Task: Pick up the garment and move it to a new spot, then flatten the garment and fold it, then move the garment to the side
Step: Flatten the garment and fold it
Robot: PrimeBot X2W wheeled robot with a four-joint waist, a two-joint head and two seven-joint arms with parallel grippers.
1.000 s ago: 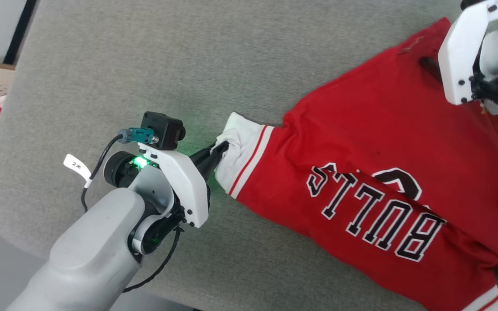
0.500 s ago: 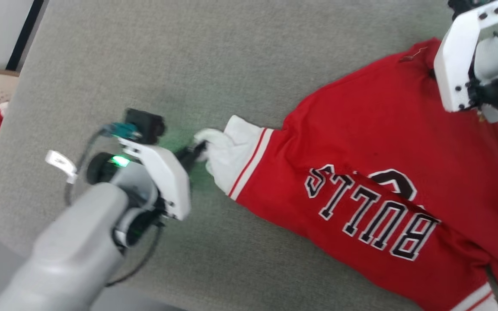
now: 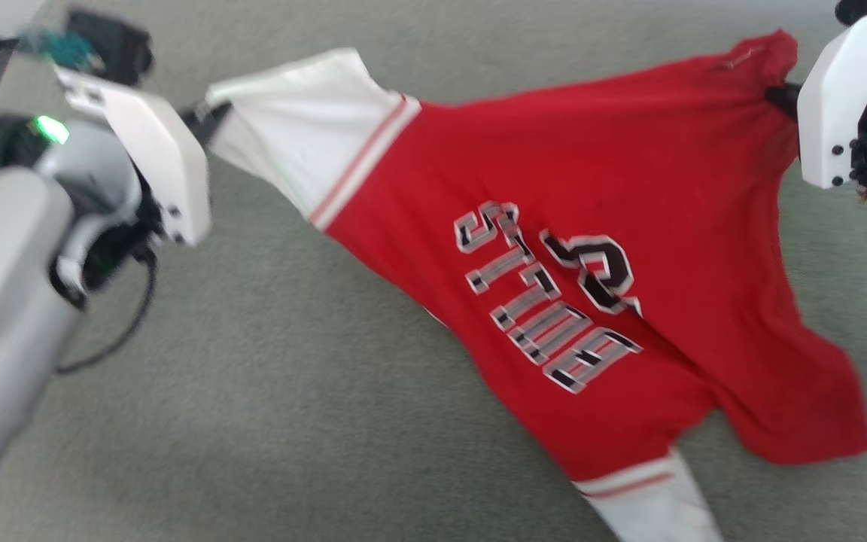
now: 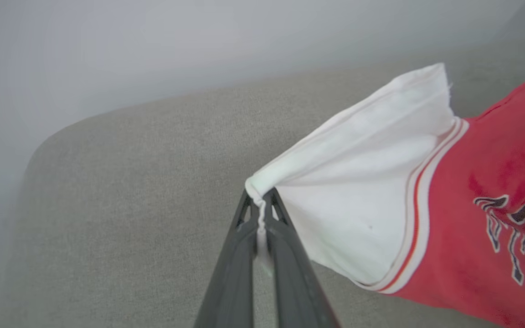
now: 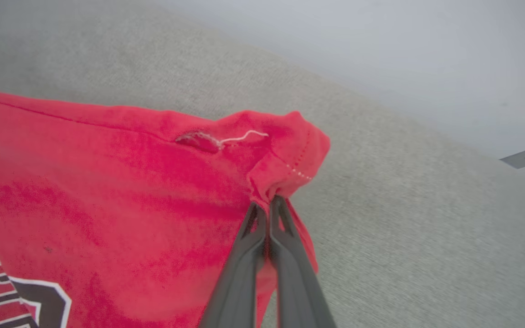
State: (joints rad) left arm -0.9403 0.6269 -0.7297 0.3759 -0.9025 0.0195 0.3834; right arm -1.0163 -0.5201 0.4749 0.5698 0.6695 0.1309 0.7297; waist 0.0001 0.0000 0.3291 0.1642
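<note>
lettering [image 3: 546, 301] on jersey [image 3: 629, 165] motion-blurred, lower sleeve [image 3: 655, 508] cut by bottom edge

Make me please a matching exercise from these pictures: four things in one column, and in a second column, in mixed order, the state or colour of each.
Column one
1. left gripper
2. right gripper
3. block lettering
4. lower white sleeve

Column two
a. near the bottom edge of the head view, no gripper on it
b. shut on a red corner of the garment
c. black with a white outline
d. shut on the edge of the upper white sleeve

Right pairs: 1-d, 2-b, 3-c, 4-a
</note>
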